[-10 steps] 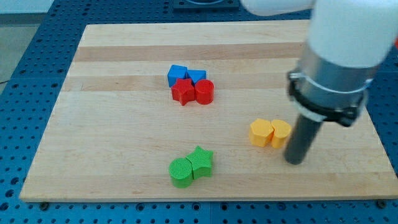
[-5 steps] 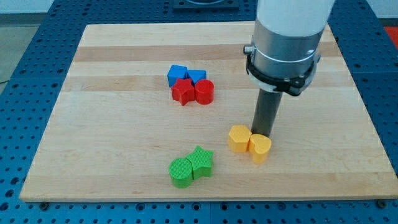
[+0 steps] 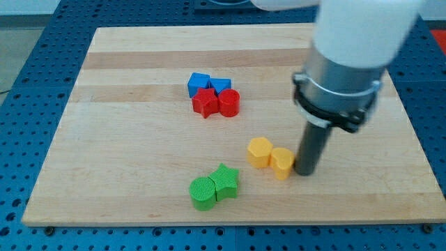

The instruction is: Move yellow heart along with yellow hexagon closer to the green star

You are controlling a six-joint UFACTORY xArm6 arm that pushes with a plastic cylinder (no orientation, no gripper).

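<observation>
- No container is seen; every block lies directly on a pale wooden board (image 3: pixel 125 160), which takes up most of the frame.
- Toward the lower centre, a green block with a rounded, ribbed top (image 3: pixel 203 192) is seen touching the green star (image 3: pixel 226 180) on its right.
- In the upper centre a tight cluster is found: a blue block (image 3: pixel 198 83) at the left, a second blue block (image 3: pixel 221 86) beside it, with a red star-like block (image 3: pixel 205 102) and a red rounded block (image 3: pixel 229 102) just below them, all touching.
- Right of centre, the yellow hexagon (image 3: pixel 259 152) is placed near the green star, up and to its right, though apart from it.
- The yellow heart (image 3: pixel 282 162) is pressed against the hexagon's right side, slightly lower in the frame.
- My tip (image 3: pixel 305 171) is set on the board just at the heart's right edge, apparently touching it; the dark rod rises from it into a grey-and-white arm body (image 3: pixel 348 63) in the upper right.
- No pincer is carried by this arm, so no spread or pressed state can be told.
- Around the board a blue perforated table top (image 3: pixel 21 104) is visible at the left, right and bottom edges of the frame.
</observation>
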